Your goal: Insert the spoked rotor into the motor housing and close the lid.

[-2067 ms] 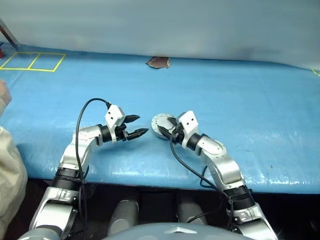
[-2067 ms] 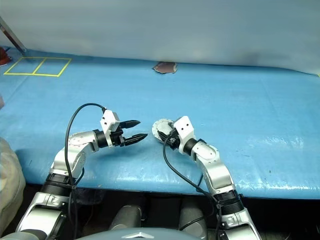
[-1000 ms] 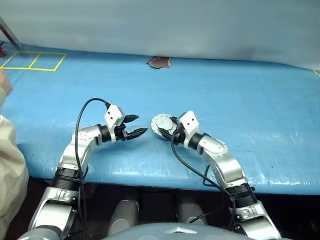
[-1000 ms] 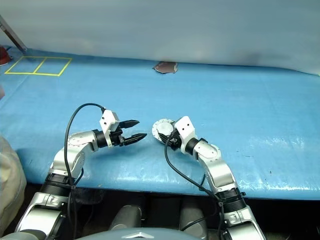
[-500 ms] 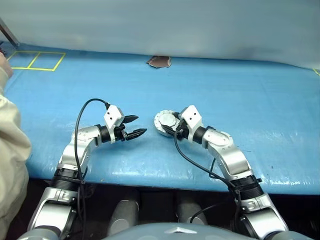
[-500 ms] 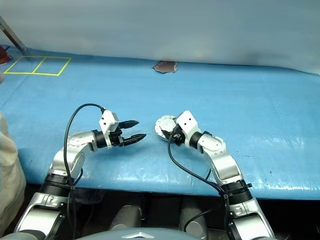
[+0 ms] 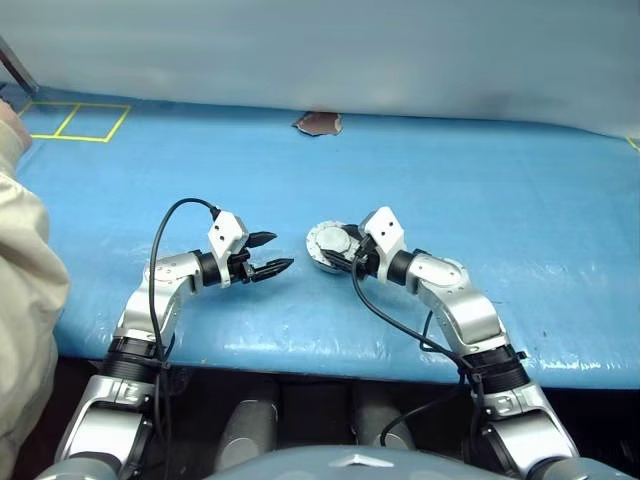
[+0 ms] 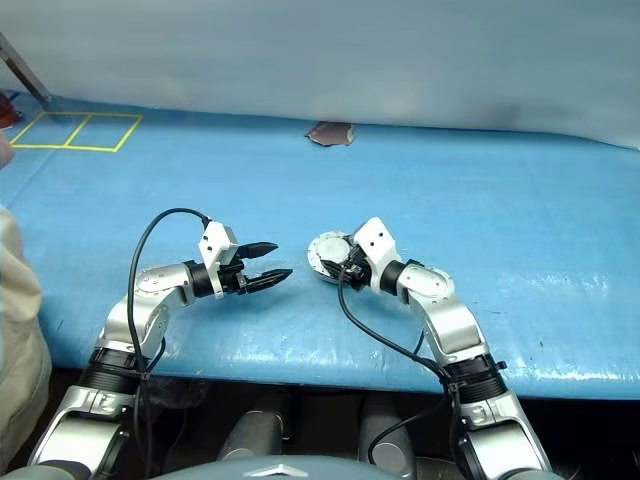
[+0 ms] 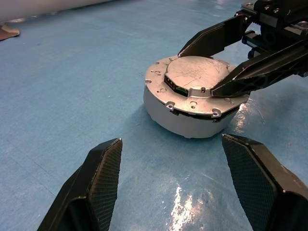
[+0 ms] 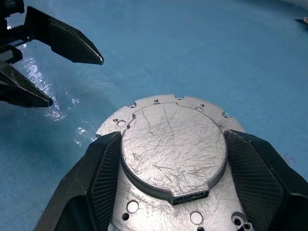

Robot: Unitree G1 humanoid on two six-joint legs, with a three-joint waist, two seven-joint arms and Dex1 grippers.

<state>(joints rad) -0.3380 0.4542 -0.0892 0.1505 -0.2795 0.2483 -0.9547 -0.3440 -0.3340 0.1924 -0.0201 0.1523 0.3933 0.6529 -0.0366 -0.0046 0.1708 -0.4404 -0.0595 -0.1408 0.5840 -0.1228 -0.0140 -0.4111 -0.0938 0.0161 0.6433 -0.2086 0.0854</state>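
While the lid (image 10: pixel 172 147) lies shut on the motor housing (image 9: pixel 185 118), the right claw (image 10: pixel 168 159) straddles it, seemingly gripping it. Nearby, the left claw (image 7: pixel 272 252) waits released over the table (image 7: pixel 480 190).

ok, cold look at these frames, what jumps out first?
The motor housing, a squat silver puck with its scratched lid down flat on top, sits mid-table on the blue table cover. The right tool straddles it, one black finger along each side of the lid; they seem to be gripping it. The left tool hangs open just to its left, pointing at it, and a person's beige sleeve fills the left edge.
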